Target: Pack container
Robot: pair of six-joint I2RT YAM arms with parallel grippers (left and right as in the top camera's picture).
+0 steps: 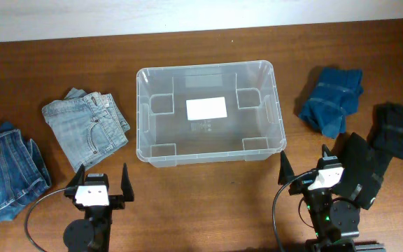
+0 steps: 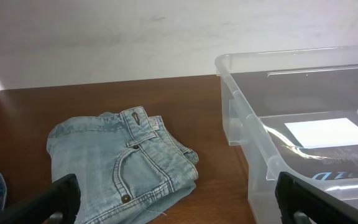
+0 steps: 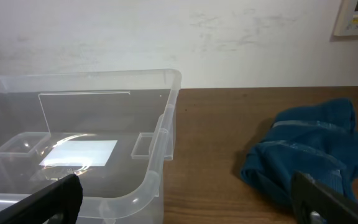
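Container (image 1: pixel 143 112): clear tub standing upright on the table (image 1: pixel 208 217), mouth up, long sides running left to right.
Label (image 1: pixel 206 108): white rectangle on the container floor, near its middle.
Left gripper (image 1: pixel 103 171): on the near side of the container, off its left near corner, clear of the rim, fingers pointing toward the far side.
Left jaws: spread fully wide, nothing between them. In the left wrist view the container's left near corner lies ahead and to the right, outside the gap.
Right gripper (image 1: pixel 304 162): just off the container's right near corner, clear of the wall.
Right jaws: spread fully wide, nothing between them. In the right wrist view the container's right end lies ahead and to the left.
Light jeans (image 1: pixel 86 126): folded, flat on the table, left of the container and apart from it.
Dark jeans (image 1: pixel 5 171): further left of the container, at the table's left edge.
Blue garment (image 1: pixel 333 98): crumpled, right of the container and apart from it.
Black garment (image 1: pixel 397 129): further right of the container, beyond the blue garment.
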